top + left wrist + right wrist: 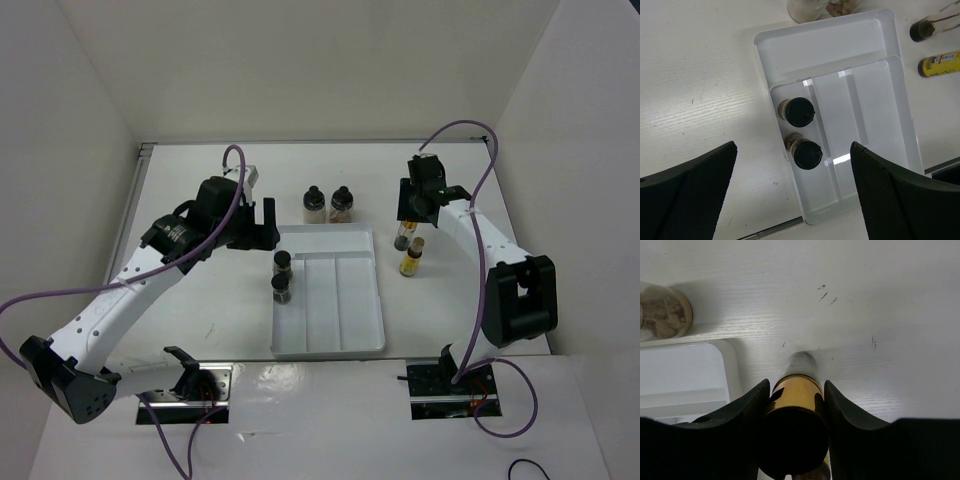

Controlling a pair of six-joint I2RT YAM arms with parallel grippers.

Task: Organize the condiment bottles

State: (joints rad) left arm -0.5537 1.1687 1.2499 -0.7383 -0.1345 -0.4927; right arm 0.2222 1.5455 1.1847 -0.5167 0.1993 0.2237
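Two short dark black-capped jars (282, 263) (282, 288) stand in the left slot of the white divided tray (345, 345); they also show in the left wrist view (798, 111) (806, 153). My left gripper (263, 226) (792, 147) is open and empty, hovering over the tray's left edge. My right gripper (405, 222) (796, 385) is shut on the slim black-capped clear bottle (402, 240) (796, 402) with a gold neck, right of the tray. The cork-topped yellow bottle (411, 259) (939, 63) stands beside it. The white-filled jar (314, 204) and the pinkish-brown jar (342, 203) (662, 315) stand behind the tray.
The tray's middle and right slots and its top cross slot (820, 47) hold nothing. Enclosure walls stand at the back and both sides. Purple cables loop over both arms.
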